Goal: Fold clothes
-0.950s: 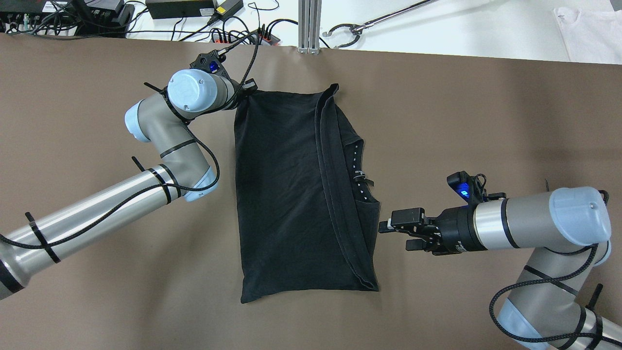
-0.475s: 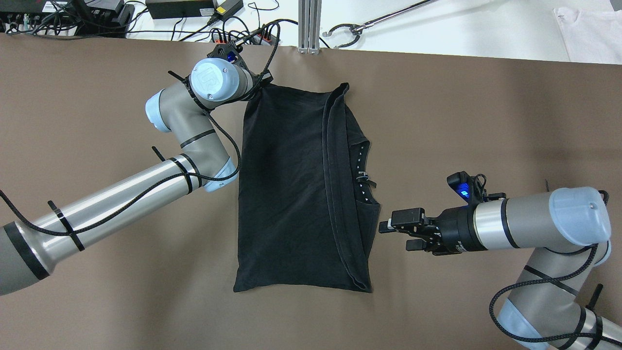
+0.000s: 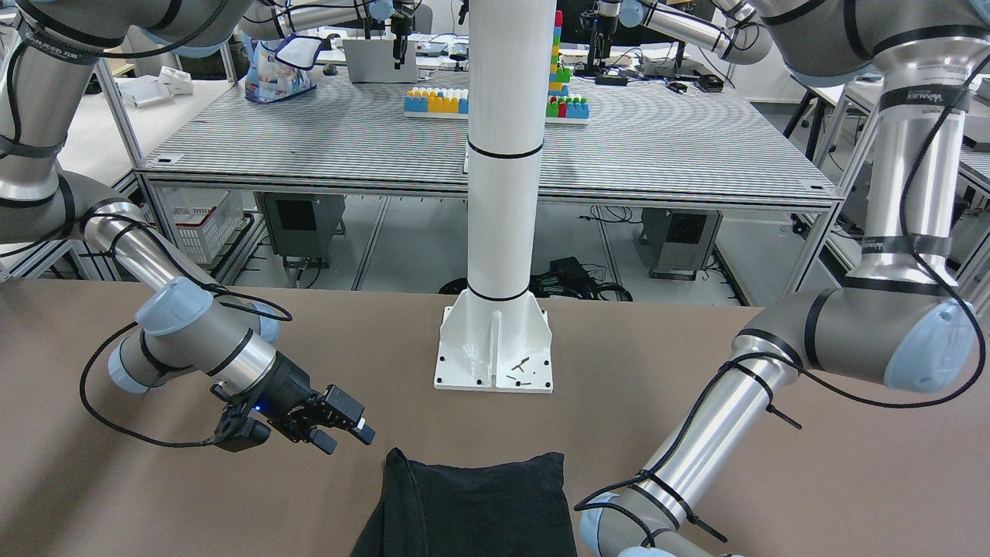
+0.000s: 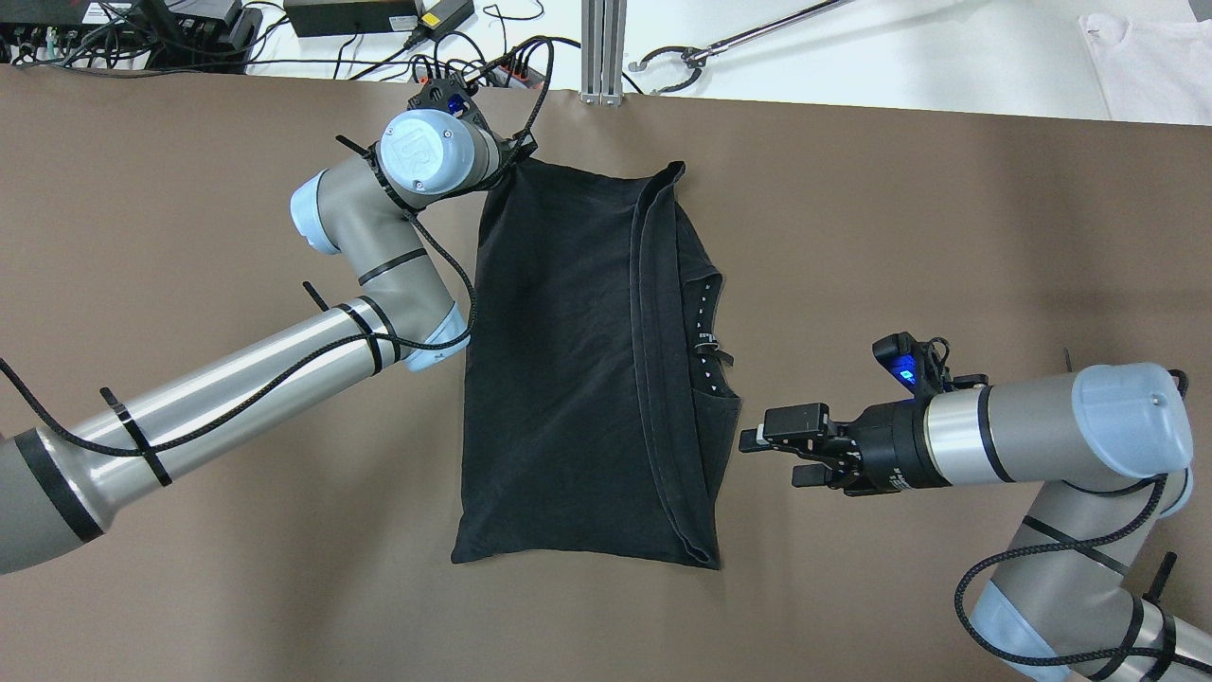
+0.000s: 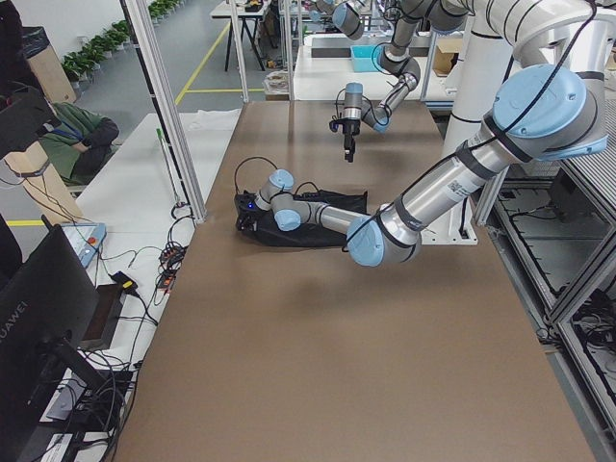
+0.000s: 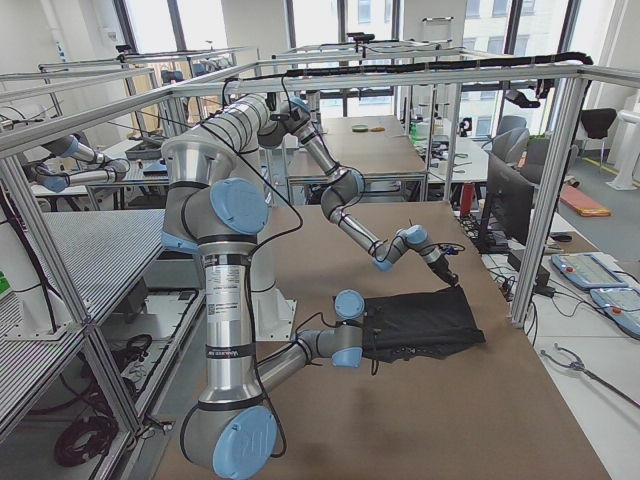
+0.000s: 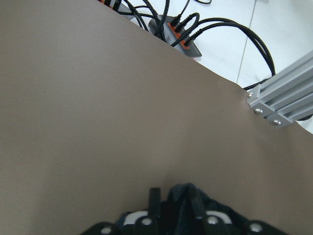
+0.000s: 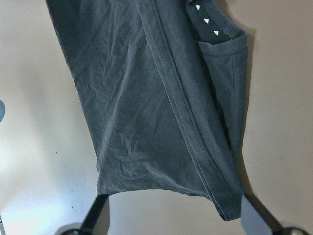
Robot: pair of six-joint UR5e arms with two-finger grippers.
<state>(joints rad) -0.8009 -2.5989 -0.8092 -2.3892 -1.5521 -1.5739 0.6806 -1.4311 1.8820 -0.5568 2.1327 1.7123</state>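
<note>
The clothes (image 4: 568, 379) are one black piece lying folded lengthwise on the brown table, with a hemmed edge running along its right half and a neckline showing at the right side. My left gripper (image 4: 514, 163) sits at the piece's far left corner, just starting to open on it; the left wrist view shows dark fabric (image 7: 178, 203) between the fingers. My right gripper (image 4: 769, 457) hovers open just off the right edge of the clothes (image 8: 161, 112), level with the neckline, with nothing between its fingers (image 8: 95, 215). In the front-facing view the right gripper (image 3: 344, 433) is left of the clothes (image 3: 479, 503).
A white pillar base (image 3: 495, 356) stands at the robot side of the table. Beyond the far edge lie a power strip with cables (image 4: 516, 71), an aluminium post (image 4: 601, 47), a grabber tool (image 4: 720, 43) and a white garment (image 4: 1146, 57).
My left gripper moved right and toward the far edge with the corner in it, dragging the clothes; the near left corner slid left and away. The right arm stayed still.
</note>
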